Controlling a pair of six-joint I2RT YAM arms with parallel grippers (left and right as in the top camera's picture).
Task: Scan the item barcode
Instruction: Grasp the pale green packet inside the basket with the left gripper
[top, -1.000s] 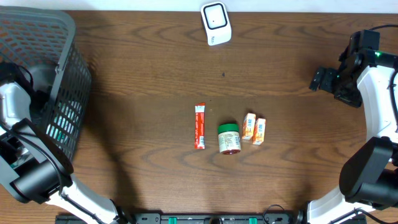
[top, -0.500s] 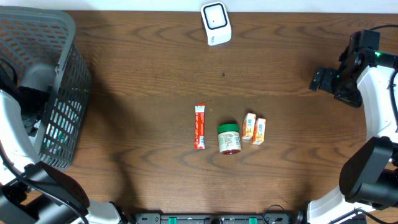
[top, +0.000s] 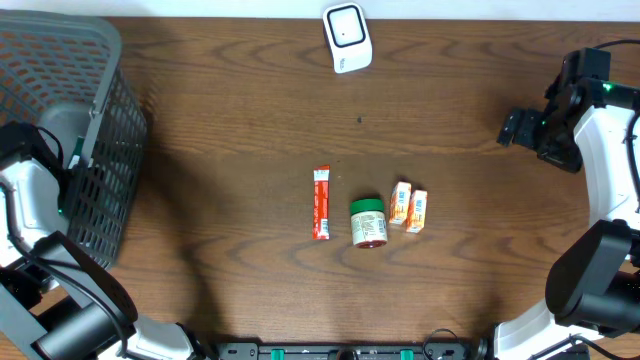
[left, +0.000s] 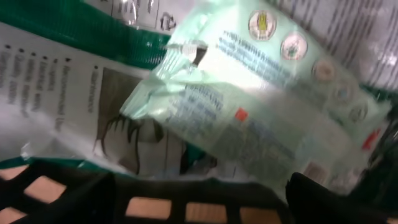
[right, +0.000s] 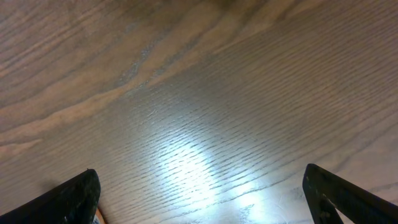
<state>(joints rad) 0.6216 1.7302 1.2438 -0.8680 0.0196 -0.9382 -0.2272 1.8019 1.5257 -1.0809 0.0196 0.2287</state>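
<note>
— So, where is the pale green packet (left: 261, 106)?
— Inside the basket (top: 100, 180), on a white and green pack (left: 68, 93). The left claw (top: 65, 135) is in the basket too; it is wide apart. The right claw (right: 210, 198) stands wide apart over the table (right: 186, 93).

On the table (top: 220, 120), a basket (top: 100, 60) stands at the far left edge, and a scanner (top: 347, 38) lies at the back edge, just right of centre. Near the middle, a stick packet (top: 321, 202), a jar (top: 368, 222) and two small boxes (top: 401, 203) lie in a row from left to right, with the jar slightly nearer the front and the boxes touching each other. Inside the basket, a soft packet (left: 261, 112) lies on top of other printed packs (left: 56, 93).
</note>
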